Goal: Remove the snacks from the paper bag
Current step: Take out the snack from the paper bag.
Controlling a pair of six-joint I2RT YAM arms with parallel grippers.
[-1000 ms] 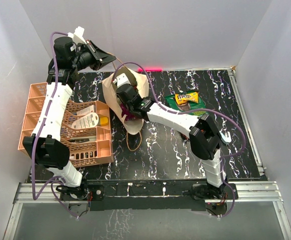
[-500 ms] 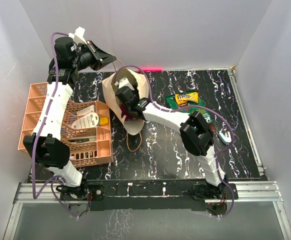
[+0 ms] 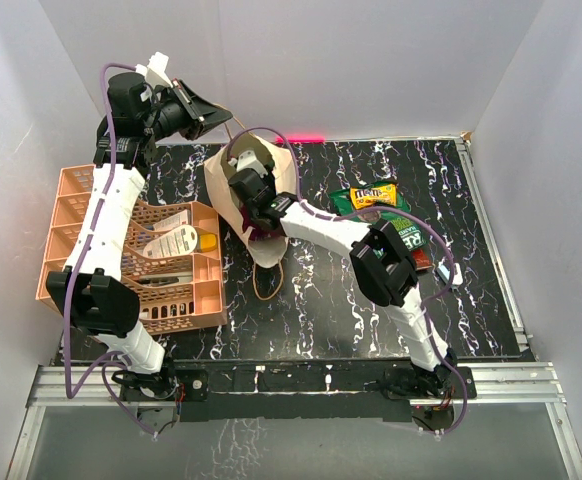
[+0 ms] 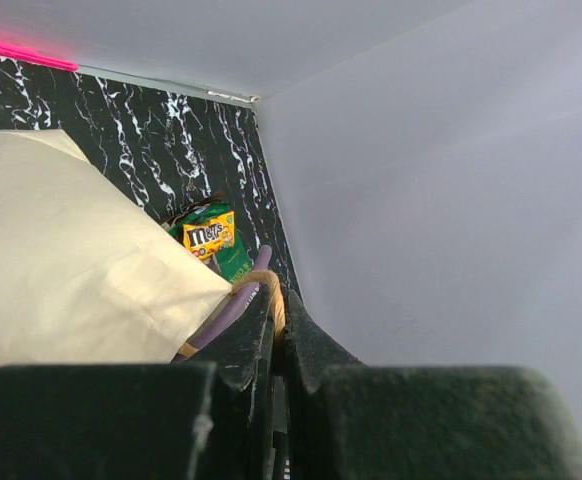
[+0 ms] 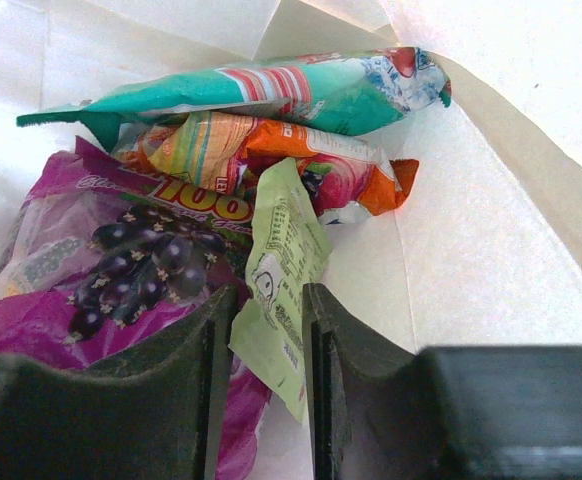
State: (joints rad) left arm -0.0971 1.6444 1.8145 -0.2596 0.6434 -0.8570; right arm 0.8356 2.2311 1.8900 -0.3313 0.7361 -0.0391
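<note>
Inside the paper bag (image 5: 491, 260), the right end effector (image 5: 261, 350) is closing around a pale-green packet (image 5: 281, 290); lift straight out, sparing the magenta packet (image 5: 121, 270) beside it. The left end effector (image 4: 276, 340), seemingly clamped on a handle (image 4: 269, 295), should hold the mouth steady.

A: Count inside the bag (image 5: 491, 250)?
B: 4 packets: 1 teal (image 5: 271, 90), 1 orange (image 5: 271, 150), 1 magenta (image 5: 101, 270), 1 pale green (image 5: 283, 290).
A: On the table (image 3: 321, 300)?
B: 1 yellow packet (image 3: 373, 196), 1 green packet (image 3: 403, 228), 1 basket (image 3: 71, 195).
</note>
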